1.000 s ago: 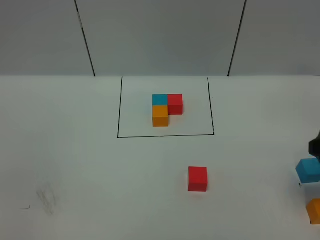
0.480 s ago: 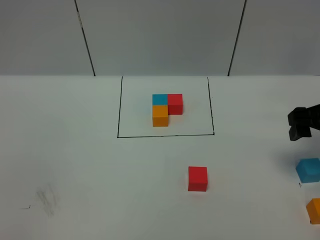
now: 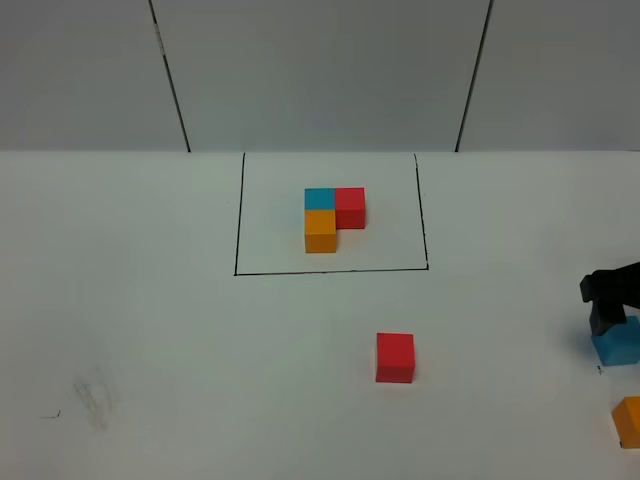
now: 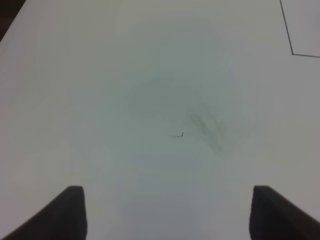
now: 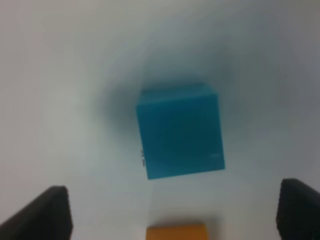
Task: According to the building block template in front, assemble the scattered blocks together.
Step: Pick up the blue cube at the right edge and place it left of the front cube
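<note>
Locate the building block template (image 3: 334, 219) at the far middle of the table (image 3: 150, 300), inside a thin black drawn rectangle (image 3: 240, 215). Built of three joined cubes in an L: blue at the far left, red touching its right side, orange touching its near side. Matte, flat-faced, sharp-edged. Visible in the high view only.

Find the scattered blocks nearer the camera, all outside the rectangle. See the red block (image 3: 395, 357) whole and alone, just right of centre, well apart from the other two. See the blue block (image 3: 620, 345) at the right border of the high view, cropped there and partly covered along its far side by the right gripper (image 5: 172, 212). See the orange block (image 3: 629, 420) nearer still, in the bottom right corner, likewise cropped, apart from the blue one. In the right wrist view, blurred throughout: blue cube complete, orange reduced to a narrow strip at the picture's edge.

Read the right gripper as open: black fingers (image 5: 47, 215) spread wide, positioned over the blue block, clamped on nothing. Cannot tell its height above the block. Read the left gripper (image 4: 167, 215) likewise as spread apart and empty, outside the high view, with only two dark finger ends showing over white surface.

Note a faint grey smudge (image 4: 207, 127) and a tiny pen mark (image 4: 176, 135) on the smooth white tabletop, left side. Behind the table, pale wall panels (image 3: 320, 70) divided by two dark seams.
</note>
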You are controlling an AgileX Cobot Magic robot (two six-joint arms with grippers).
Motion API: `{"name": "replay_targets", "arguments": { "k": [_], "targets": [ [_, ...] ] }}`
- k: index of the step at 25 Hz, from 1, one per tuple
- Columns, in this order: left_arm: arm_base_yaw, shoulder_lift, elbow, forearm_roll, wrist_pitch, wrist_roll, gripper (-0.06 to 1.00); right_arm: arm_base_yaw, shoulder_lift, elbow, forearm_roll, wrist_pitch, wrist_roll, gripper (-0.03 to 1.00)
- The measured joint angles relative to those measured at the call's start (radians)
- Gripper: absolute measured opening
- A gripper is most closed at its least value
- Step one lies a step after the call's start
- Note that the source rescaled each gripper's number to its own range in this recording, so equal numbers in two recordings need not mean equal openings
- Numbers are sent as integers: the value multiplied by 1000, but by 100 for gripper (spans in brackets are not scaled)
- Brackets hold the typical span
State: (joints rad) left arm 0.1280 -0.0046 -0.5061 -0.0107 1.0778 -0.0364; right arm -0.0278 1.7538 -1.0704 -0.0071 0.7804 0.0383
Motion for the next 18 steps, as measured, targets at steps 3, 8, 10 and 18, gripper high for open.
{"name": "replay_targets", "arguments": {
  "k": [3, 8, 10, 18],
  "targets": [
    [0, 0, 0, 0, 0, 0, 51, 0, 22, 20, -3, -59, 0, 76],
    [0, 0, 0, 0, 0, 0, 51, 0, 63, 22, -7, -119, -4, 76],
    [0, 0, 0, 0, 0, 0, 51, 0, 81, 22, -7, -129, -15, 76],
    [0, 0, 0, 0, 0, 0, 50, 0, 147, 23, -9, -186, -38, 72]
  ]
}}
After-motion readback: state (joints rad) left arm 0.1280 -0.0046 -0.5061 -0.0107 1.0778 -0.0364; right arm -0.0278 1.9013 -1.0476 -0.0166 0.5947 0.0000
